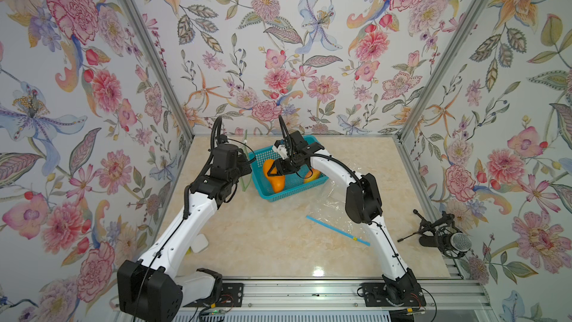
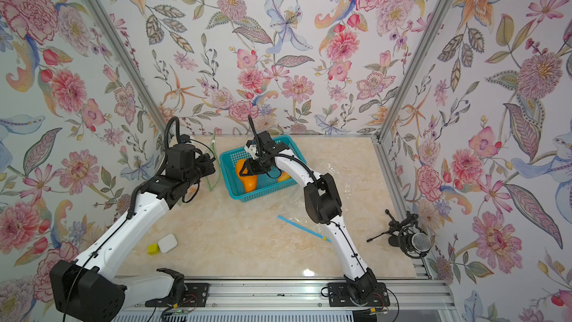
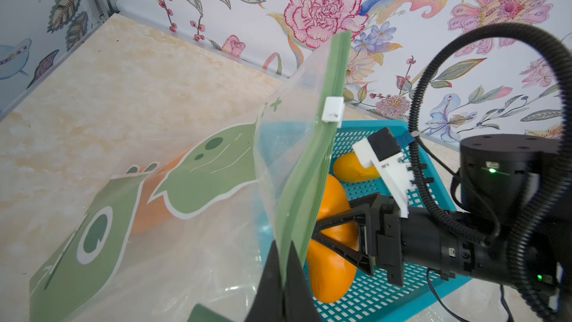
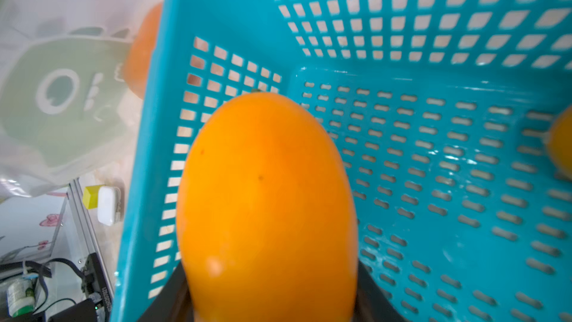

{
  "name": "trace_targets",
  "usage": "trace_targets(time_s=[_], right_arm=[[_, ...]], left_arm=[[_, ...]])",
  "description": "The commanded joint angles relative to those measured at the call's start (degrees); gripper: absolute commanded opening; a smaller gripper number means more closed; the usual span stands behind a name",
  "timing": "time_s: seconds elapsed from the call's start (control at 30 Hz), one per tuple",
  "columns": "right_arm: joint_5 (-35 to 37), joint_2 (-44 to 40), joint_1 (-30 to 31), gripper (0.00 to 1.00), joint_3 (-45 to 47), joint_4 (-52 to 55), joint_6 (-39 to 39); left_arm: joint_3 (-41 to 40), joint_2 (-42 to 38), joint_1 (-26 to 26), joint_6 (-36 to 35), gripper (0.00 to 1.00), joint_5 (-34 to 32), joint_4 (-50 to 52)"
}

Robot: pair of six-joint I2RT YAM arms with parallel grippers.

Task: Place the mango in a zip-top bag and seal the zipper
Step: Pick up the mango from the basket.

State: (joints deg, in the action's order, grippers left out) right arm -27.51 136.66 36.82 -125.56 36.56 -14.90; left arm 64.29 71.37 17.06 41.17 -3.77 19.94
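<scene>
Right wrist view showed the mango (image 4: pixel 266 196) lying in the teal basket (image 4: pixel 229 10) near the far edge of the desk (image 1: pixel 263 243), with the right jaws partly closed against its two sides. The left jaws were pinched fully shut on the green zipper strip (image 3: pixel 312 165) of the zip-top bag (image 3: pixel 198 165), just beside the basket.

R gripper (image 4: pixel 269 288): pads hidden behind mango (image 4: pixel 266 205); grip unclear.
mango: end nearest R gripper cut off by frame.
2nd mango (image 4: pixel 561 147): mostly out of frame, far from R gripper.
L gripper (image 3: pixel 283 277): finger bases cut off; fingers indistinct in both top views.
orange shape (image 3: pixel 154 209): beyond L gripper, blurred through bag (image 3: pixel 192 181).
</scene>
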Motion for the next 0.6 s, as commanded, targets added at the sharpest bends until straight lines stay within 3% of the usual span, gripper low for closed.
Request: trace_targets(time_s=[0.0,0.13,0.2,0.4,0.57], right_arm=[[0.6,-13.0,-1.3,0.08,12.6,-16.3,-6.8],[-2.2,-25.6,-0.9,0.10,31.1,-33.2,-15.8],[-5.4,-29.3,-0.1,0.13,36.3,-38.3,-19.2],[-19.5,-32.0,3.6,0.12,40.1,-39.1,-22.0],[-24.0,-33.1,6.7,0.16,41.0,-36.9,-21.0]], left_arm=[[2.4,-0.2,-0.9,-0.3,0.00,2.6,1.2],[2.9,0.3,-1.5,-0.1,0.00,4.0,0.4],[2.5,0.4,-1.6,-0.1,0.00,4.1,-0.3],[1.1,0.6,-1.5,-0.8,0.00,4.7,-2.0],[-0.7,-0.2,-1.5,-1.1,0.00,5.8,-3.4]])
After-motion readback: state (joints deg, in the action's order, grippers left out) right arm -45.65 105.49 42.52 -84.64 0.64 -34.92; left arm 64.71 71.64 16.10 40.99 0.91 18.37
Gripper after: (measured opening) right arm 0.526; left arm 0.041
